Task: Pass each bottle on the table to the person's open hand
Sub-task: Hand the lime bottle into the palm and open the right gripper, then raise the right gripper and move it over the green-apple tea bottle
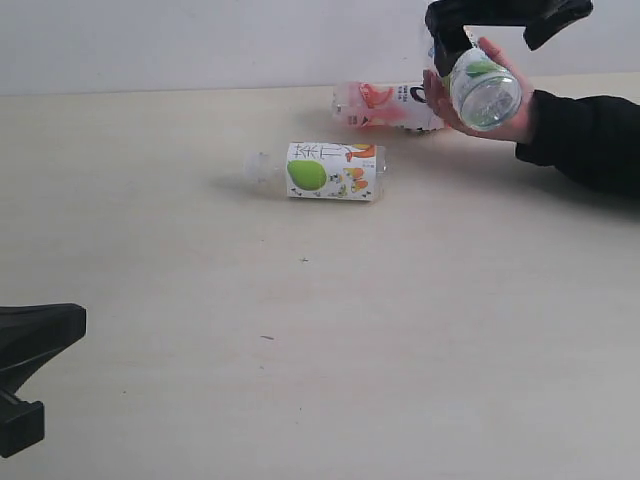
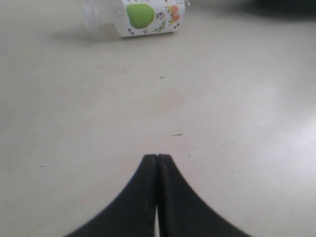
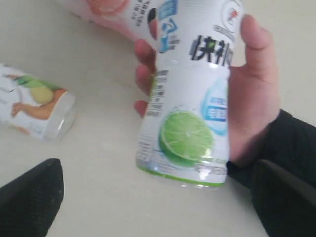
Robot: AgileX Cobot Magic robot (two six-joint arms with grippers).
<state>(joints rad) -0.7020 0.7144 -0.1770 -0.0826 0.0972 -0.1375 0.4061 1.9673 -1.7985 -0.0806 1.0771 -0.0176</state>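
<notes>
The silver-blue lime bottle [image 1: 485, 90] [image 3: 190, 98] lies in the person's open hand [image 1: 520, 122] [image 3: 254, 98], whose fingers wrap its sides. My right gripper [image 1: 490, 50] [image 3: 157, 167] hovers over it, open, its fingers spread wide and clear of the bottle. The white bottle with the green apple [image 1: 330, 170] [image 2: 148, 17] [image 3: 34, 106] lies on its side mid-table. Behind the hand lies the pink-white bottle [image 1: 385, 105] [image 3: 113, 12]. No blue-white bottle is in view. My left gripper [image 1: 70, 328] [image 2: 157, 157] is shut and empty at the near left, well above the table [image 1: 400, 330].
The person's black sleeve [image 1: 590, 135] [image 3: 291, 143] stretches in from the right edge. A pale wall runs along the table's far edge. A few tiny dark specks [image 1: 268, 337] mark the tabletop.
</notes>
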